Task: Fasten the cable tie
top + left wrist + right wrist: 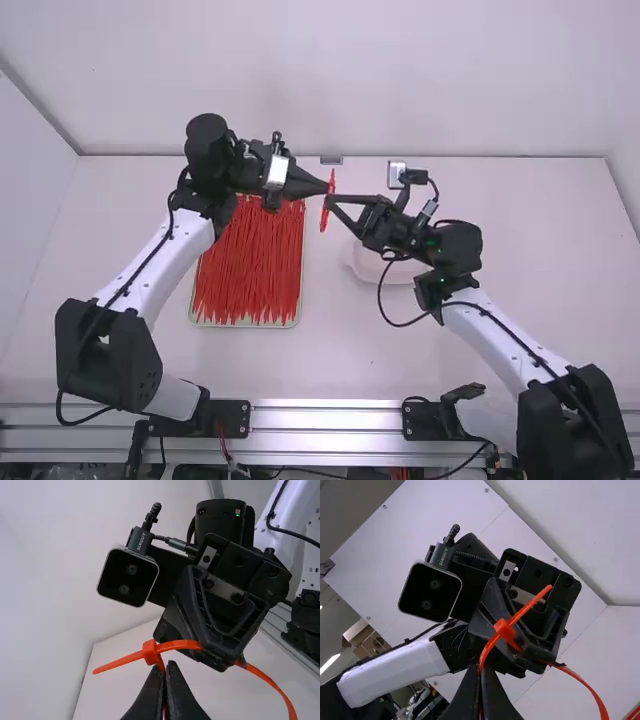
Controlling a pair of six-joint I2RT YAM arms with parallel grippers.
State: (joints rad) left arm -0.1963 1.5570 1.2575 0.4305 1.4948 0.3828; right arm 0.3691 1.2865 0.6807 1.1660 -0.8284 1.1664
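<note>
So here's where I'm at: the left claw (328, 185) and the right claw (329, 204) are tip to tip, up above the white table (560, 230). The orange-red cable tie (325, 215) is pinched right between them.

On the left wrist cam, the left claw (165, 666) has both fingers pressed together with the strap running down between them, so it's clamped on the tie. The tie's head (150, 652) sits just past those fingertips, and a short pointed end pokes out one side of it. From the head the strap curves over to the right claw facing it, and a long tail trails off beyond that claw.

The right wrist cam gives pretty much the same story from the other side. The right claw (481, 674) is squeezed tight on the strap, the head (502, 628) is just beyond its tips, and the pointed end sticks out across the face of the left claw. I can't tell how big the loop is.

Down on the table, on the left claw's side and back toward that arm's base, there's a tray (296, 322) heaped with spare ties (250, 265). A white dish-like thing (362, 265) sits under the right claw's wrist.
</note>
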